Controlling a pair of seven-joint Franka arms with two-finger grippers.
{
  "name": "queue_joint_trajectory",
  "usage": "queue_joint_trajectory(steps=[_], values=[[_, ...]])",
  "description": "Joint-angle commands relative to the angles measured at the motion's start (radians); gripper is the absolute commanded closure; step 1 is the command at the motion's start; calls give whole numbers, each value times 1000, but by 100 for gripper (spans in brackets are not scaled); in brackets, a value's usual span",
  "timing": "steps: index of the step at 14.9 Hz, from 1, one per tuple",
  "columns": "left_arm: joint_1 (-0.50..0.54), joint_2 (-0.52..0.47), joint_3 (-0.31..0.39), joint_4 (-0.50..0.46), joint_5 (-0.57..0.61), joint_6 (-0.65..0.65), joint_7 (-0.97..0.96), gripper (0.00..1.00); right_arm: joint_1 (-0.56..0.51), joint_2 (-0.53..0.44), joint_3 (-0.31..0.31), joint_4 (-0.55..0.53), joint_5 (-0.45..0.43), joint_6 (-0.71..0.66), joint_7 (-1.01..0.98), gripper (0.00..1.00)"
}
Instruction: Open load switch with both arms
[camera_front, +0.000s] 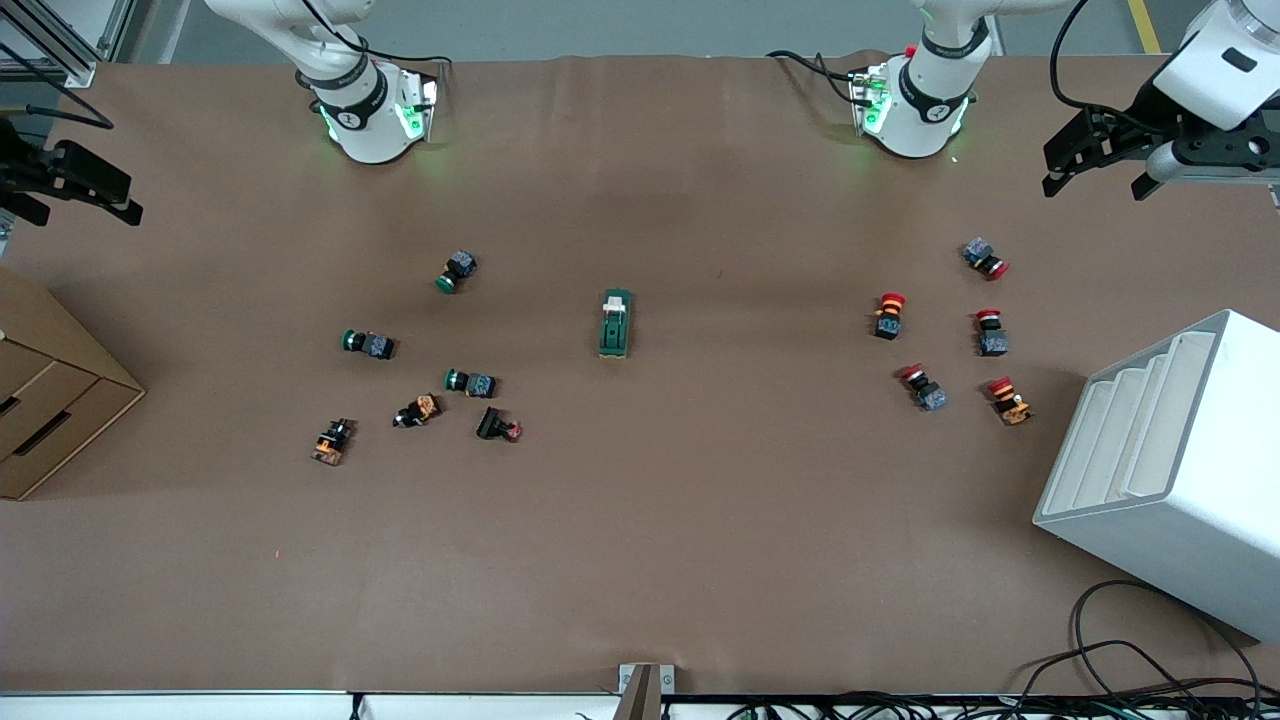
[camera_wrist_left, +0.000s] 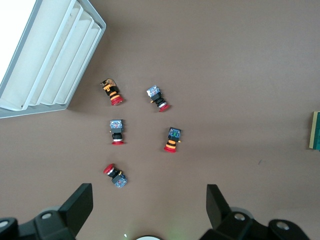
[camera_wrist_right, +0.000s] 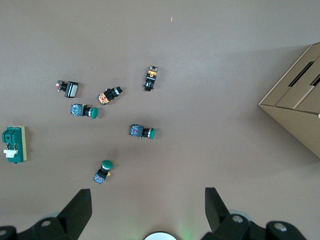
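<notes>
The load switch (camera_front: 615, 323), a dark green block with a white lever piece at the end nearer the arm bases, lies flat at the middle of the table. It also shows at the edge of the right wrist view (camera_wrist_right: 13, 144), and only its rim shows in the left wrist view (camera_wrist_left: 315, 131). My left gripper (camera_front: 1095, 185) hangs open and empty above the table's left-arm end (camera_wrist_left: 148, 195). At the right arm's end, my right gripper (camera_front: 85, 215) is likewise up in the air, open and empty (camera_wrist_right: 147, 197). Both are well away from the switch.
Several red push buttons (camera_front: 889, 315) lie scattered toward the left arm's end, beside a white tiered rack (camera_front: 1170, 470). Several green and orange push buttons (camera_front: 457, 271) lie toward the right arm's end, near a cardboard drawer box (camera_front: 50, 390). Cables (camera_front: 1130, 670) lie by the front edge.
</notes>
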Motion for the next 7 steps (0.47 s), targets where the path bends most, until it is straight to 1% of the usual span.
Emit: queue_joint_trajectory(steps=[1,2,4,7], values=[[2,65,-1,103,56,-44,6,0,-2,-69,-25,-84,11,36,-16,0],[2,85,-1,129,79,-44,7,0,-4,-67,-26,-81,11,31,-16,0],[3,118,-1,172,81,-47,9,0,-2,-66,-26,-74,9,13,-16,0],[2,122,-3,180,81,-64,7,0,-4,-66,-26,-55,8,-7,-16,0]])
